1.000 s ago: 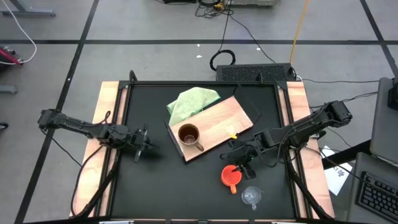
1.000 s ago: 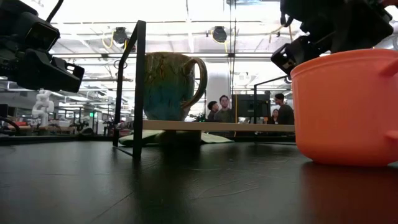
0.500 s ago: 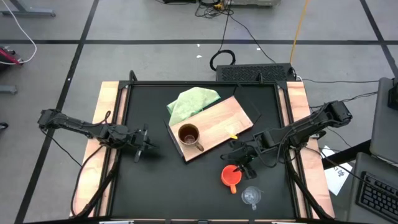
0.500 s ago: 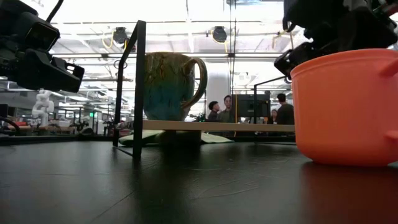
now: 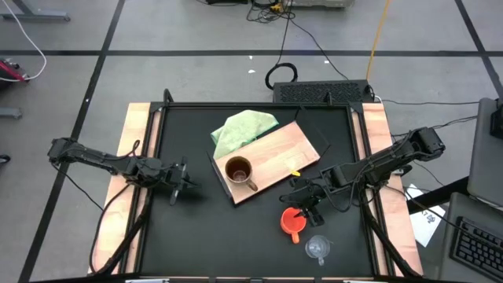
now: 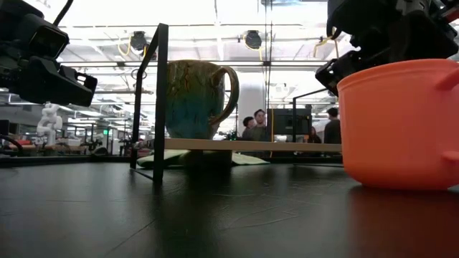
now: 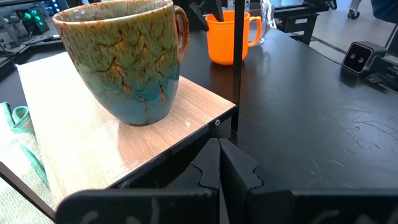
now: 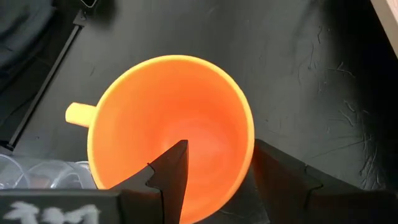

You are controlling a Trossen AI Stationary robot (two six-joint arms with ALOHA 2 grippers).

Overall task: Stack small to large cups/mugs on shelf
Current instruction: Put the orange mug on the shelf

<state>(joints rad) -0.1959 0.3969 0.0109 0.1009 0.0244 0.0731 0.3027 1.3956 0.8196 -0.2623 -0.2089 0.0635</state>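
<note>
The brown mug (image 5: pixel 239 171) stands upright on the near left corner of the shelf (image 5: pixel 275 153), a wooden board. The orange cup (image 5: pixel 291 222) stands on the black table nearer the front, its handle toward the near edge. The clear glass cup (image 5: pixel 317 248) stands just in front of it and to the right, near the front right. My right gripper (image 8: pixel 217 171) is open and slants down over the orange cup, one finger inside it and one outside. My left gripper (image 5: pixel 182 185) is shut and hangs still above the table, left of the shelf. My right gripper straddles the orange cup's wall (image 8: pixel 247 158) on the side away from the handle (image 8: pixel 78 115). One finger (image 8: pixel 169 171) is inside and the other (image 8: pixel 280 177) outside, slanting down from the far right. Whether either touches the wall I cannot tell. The cup stands upright on the table.
A light green cloth (image 5: pixel 244 130) lies bunched behind the shelf's far left end. A black upright frame post (image 6: pixel 159 100) stands at the shelf's corner. Wooden side rails (image 5: pixel 137 149) run along the table's left and right edges. People stand in the room beyond.
</note>
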